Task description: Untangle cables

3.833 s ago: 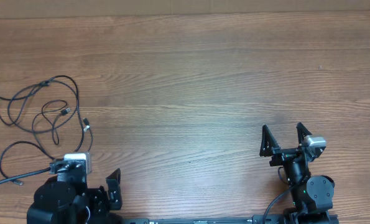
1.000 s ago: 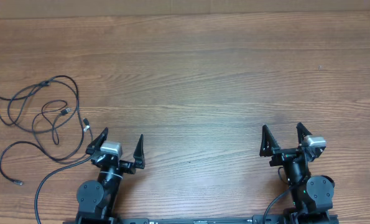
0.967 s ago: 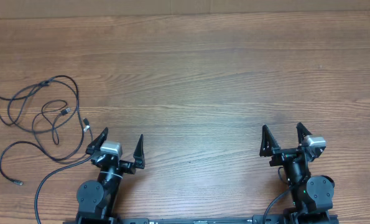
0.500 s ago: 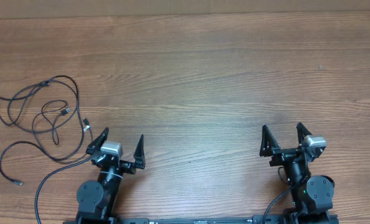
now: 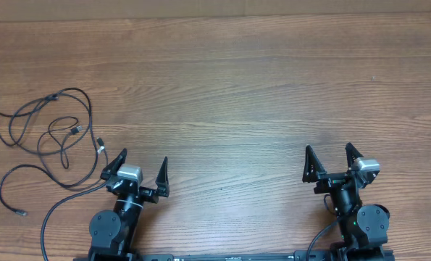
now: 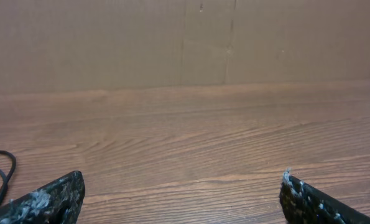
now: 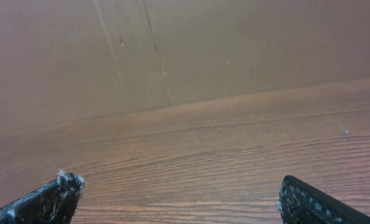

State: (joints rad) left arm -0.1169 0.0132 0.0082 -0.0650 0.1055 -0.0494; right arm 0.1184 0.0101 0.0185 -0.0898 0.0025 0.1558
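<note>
Cables lie looped by the bench's left edge, just beside my left fingers; those and the right fingers near the front-right corner are released and empty, so I'd pinch one free plug end and draw it out slowly.

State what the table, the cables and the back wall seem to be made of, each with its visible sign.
Table: wood or wood-look laminate, matte; long grain lines. Cables: likely black plastic-sheathed, since they loop limply. Back wall: probably cardboard; flat brown with creases.
</note>
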